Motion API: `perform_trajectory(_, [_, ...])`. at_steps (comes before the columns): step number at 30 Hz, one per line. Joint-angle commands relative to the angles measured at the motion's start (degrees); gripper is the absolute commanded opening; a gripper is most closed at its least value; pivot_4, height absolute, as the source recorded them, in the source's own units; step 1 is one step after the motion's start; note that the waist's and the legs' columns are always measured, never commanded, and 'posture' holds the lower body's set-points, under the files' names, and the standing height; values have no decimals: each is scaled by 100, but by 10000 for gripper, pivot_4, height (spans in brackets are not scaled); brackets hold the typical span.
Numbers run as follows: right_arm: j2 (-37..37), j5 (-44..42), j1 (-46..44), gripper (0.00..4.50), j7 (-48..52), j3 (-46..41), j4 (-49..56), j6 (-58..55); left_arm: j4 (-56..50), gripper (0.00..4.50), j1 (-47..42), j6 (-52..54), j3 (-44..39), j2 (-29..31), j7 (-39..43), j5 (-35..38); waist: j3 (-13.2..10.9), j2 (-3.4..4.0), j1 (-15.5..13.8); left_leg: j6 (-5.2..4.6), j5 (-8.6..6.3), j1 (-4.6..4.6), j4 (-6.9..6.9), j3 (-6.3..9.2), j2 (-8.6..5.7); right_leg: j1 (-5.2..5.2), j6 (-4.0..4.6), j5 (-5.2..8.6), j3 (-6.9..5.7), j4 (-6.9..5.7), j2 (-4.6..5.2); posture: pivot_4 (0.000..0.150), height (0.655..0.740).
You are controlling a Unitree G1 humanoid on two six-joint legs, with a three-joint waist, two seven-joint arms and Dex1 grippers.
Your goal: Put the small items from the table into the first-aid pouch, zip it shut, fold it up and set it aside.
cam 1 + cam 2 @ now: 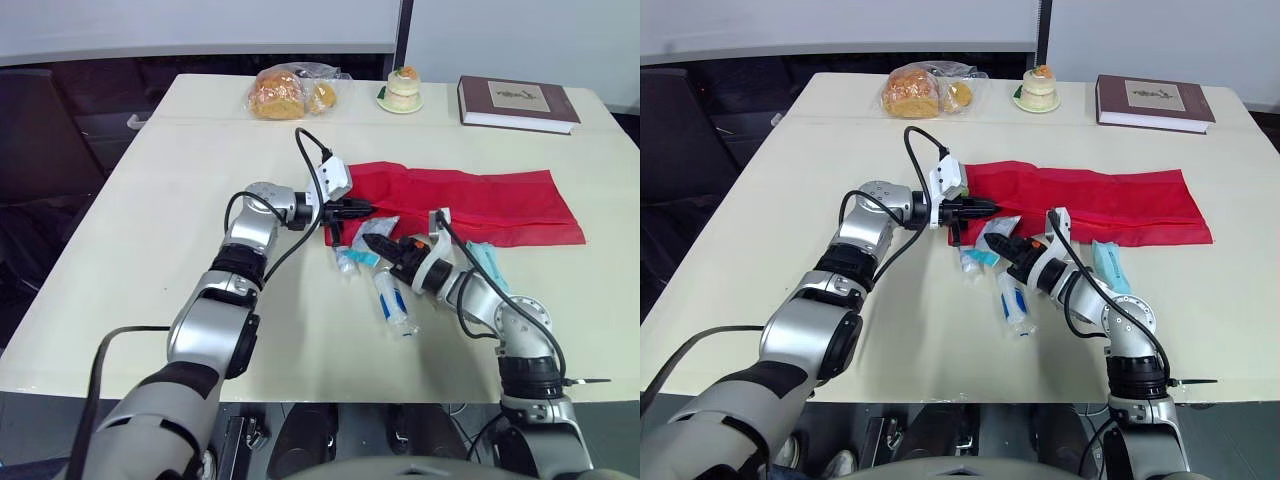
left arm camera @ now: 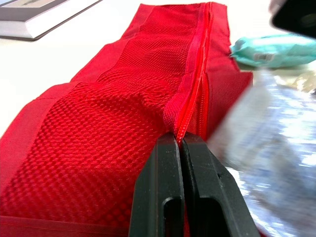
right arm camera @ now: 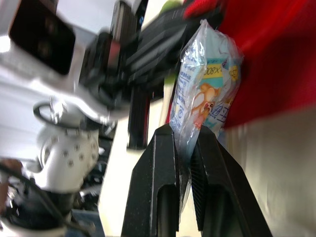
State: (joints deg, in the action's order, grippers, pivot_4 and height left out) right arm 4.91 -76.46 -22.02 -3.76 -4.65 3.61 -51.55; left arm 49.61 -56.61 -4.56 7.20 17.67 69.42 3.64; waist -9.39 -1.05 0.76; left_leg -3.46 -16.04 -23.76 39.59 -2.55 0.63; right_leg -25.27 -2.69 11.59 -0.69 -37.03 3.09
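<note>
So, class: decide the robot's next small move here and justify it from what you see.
Probably ease the right gripper forward, sliding its clear packet into the red pouch: the packet hangs pinched at the pouch's end, where the left gripper grips the zip edge.

Red mesh pouch [image 1: 470, 200] lies flat, packets [image 1: 395, 300] apparently alongside.
</note>
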Motion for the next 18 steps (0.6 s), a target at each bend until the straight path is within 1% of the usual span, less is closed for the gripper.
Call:
perform_trajectory(1, [-224, -97, -280, 0, -24, -398, -275, 254, -436, 732, 56, 109, -74, -7, 117, 189, 0, 0, 2, 0, 0, 0, 0, 1, 0, 0, 0, 0, -1, -1, 0, 1500, 7289])
perform_trajectory(10, [-555, 133, -663, 0, 59, -1004, -755, 787, -917, 732, 290, 534, 1, 80, 263, 274, 0, 1, 11, 1, 1, 0, 0, -2, 1, -4, 0, 0, 3, -7, 0, 1500, 7289])
perform_trajectory(18, [-808, 582, -774, 0, 213, -1034, -933, 1095, -1228, 732, 358, 864, 52, 59, 421, 343, 1, 2, 17, 2, 1, 0, 0, -4, 0, -8, 0, 0, 4, -13, 0, 1500, 7289])
